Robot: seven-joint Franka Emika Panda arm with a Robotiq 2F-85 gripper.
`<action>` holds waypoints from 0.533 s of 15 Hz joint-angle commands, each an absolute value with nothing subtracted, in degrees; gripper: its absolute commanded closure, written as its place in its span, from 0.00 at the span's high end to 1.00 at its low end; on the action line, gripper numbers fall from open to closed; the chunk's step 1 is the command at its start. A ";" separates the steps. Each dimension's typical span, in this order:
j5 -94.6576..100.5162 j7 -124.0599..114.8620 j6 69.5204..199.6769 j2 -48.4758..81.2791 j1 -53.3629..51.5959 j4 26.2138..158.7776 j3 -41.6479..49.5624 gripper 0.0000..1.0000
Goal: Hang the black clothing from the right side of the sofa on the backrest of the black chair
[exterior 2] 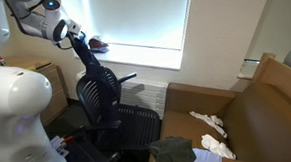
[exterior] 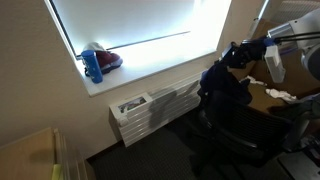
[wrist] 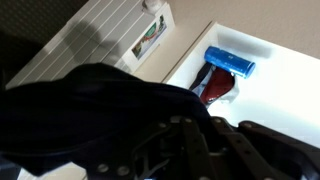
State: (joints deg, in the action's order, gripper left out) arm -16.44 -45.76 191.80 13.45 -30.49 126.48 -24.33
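The black clothing (exterior 2: pixel 89 66) hangs from my gripper (exterior 2: pixel 75 38) and drapes down onto the backrest of the black chair (exterior 2: pixel 104 93). In an exterior view the clothing (exterior: pixel 224 82) covers the top of the chair (exterior: pixel 232 135), with my gripper (exterior: pixel 240 53) just above it. In the wrist view the clothing (wrist: pixel 85 110) fills the left and middle, bunched against my dark fingers (wrist: pixel 195 135). My gripper looks shut on the cloth. The brown sofa (exterior 2: pixel 272 99) stands beside the chair.
A white radiator (exterior: pixel 150 105) sits under the bright window. A blue bottle (exterior: pixel 92 65) and a red item (exterior: pixel 108 60) stand on the windowsill. White cloths (exterior 2: pixel 210 123) lie on the sofa seat. A dark green item (exterior 2: pixel 174 152) lies low in front.
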 commanded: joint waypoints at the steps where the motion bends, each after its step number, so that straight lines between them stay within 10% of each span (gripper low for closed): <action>1: -5.89 -55.69 196.61 24.88 -16.81 121.37 -39.85 0.33; 2: -13.07 -49.66 194.25 19.37 -24.02 124.46 -33.27 0.10; 8: -6.31 -54.93 195.88 24.47 -17.65 121.48 -38.77 0.33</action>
State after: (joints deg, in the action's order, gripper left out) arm -6.31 -54.94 195.88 24.46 -17.65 121.48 -38.78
